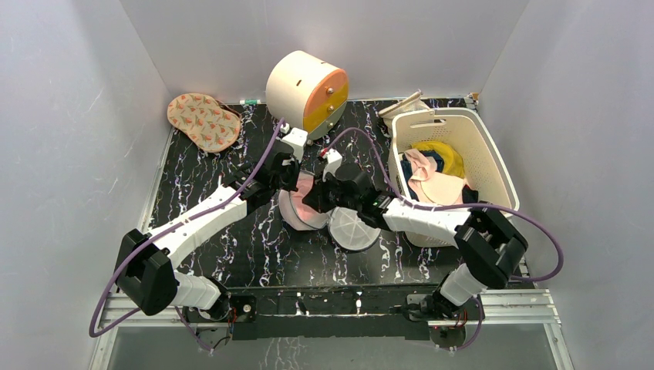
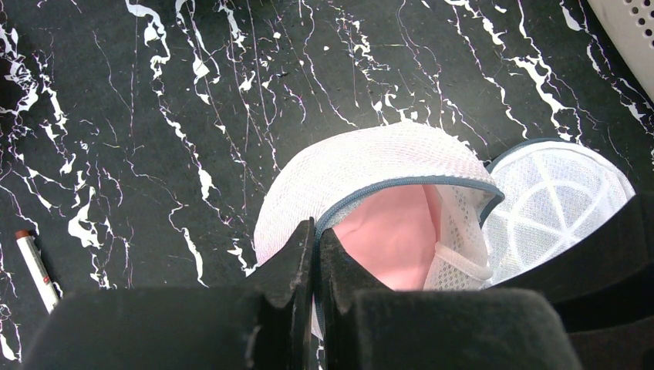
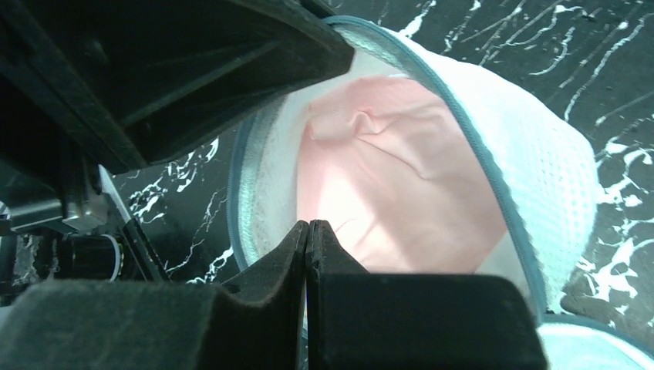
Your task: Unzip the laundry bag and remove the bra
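Observation:
The laundry bag [image 1: 291, 216] lies mid-table, unzipped and gaping, its white mesh [image 2: 370, 162] edged by a teal zipper. The pale pink bra [image 2: 393, 231] sits inside and fills the opening in the right wrist view [image 3: 401, 177]. My left gripper [image 1: 295, 179] is shut on the bag's upper zipper rim [image 2: 316, 227]. My right gripper [image 1: 315, 202] is shut over the bag's opening, where mesh meets pink fabric; it holds nothing. A round white lattice face [image 1: 355, 229] with a teal rim lies just right of the opening [image 2: 559, 204].
A cream slotted basket [image 1: 490, 166] with blue, yellow and pinkish clothes stands at the right. A cream-and-orange cylindrical cabinet [image 1: 305, 89] stands at the back. A patterned oval pad [image 1: 204, 121] lies back left. A pen [image 2: 35, 266] lies left of the bag. White walls enclose the table.

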Robot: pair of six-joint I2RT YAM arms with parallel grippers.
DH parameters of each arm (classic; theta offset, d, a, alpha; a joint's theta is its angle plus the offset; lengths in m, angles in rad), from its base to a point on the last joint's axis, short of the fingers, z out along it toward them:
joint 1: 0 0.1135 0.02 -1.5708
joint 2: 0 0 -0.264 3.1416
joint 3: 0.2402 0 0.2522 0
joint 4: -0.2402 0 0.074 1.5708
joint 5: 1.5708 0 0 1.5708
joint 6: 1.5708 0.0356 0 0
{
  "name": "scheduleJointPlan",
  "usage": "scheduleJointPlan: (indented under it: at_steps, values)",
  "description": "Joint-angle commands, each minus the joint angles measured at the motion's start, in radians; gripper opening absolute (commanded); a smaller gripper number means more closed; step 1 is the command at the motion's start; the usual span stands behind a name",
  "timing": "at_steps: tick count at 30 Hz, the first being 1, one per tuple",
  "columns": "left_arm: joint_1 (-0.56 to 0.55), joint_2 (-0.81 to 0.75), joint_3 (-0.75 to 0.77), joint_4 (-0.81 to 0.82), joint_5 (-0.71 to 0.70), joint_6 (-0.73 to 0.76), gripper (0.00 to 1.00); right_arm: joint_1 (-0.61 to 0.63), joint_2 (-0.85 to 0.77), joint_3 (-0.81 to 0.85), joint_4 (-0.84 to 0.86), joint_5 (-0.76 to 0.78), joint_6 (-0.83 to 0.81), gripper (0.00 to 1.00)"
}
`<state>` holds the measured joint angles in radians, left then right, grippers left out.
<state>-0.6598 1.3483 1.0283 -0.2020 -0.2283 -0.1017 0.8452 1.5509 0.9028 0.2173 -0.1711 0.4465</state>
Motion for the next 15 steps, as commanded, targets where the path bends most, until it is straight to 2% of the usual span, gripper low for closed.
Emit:
scheduleJointPlan:
  at_steps: [1, 4, 6, 8, 12, 15]
  values:
    - [0.006, -0.032, -0.003, 0.013, -0.006, -0.003, 0.00, 0.002, -0.041, -0.003, -0.021, 0.091, -0.018, 0.00]
    - [0.006, -0.035, -0.002, 0.011, -0.008, -0.003, 0.00, 0.003, -0.023, 0.001, -0.018, 0.127, -0.001, 0.00]
    - [0.006, -0.036, 0.000, 0.011, -0.006, -0.003, 0.00, 0.003, 0.007, 0.021, -0.010, 0.079, -0.014, 0.02]
    - [0.006, -0.037, -0.002, 0.016, 0.001, -0.003, 0.00, 0.003, 0.053, 0.050, -0.003, 0.040, -0.023, 0.10]
    - [0.006, -0.032, -0.001, 0.016, 0.022, -0.007, 0.00, 0.003, 0.125, 0.084, 0.029, -0.003, -0.018, 0.17]
    - [0.006, -0.029, 0.001, 0.015, 0.029, -0.012, 0.00, 0.005, 0.148, 0.070, 0.105, -0.040, 0.002, 0.30]
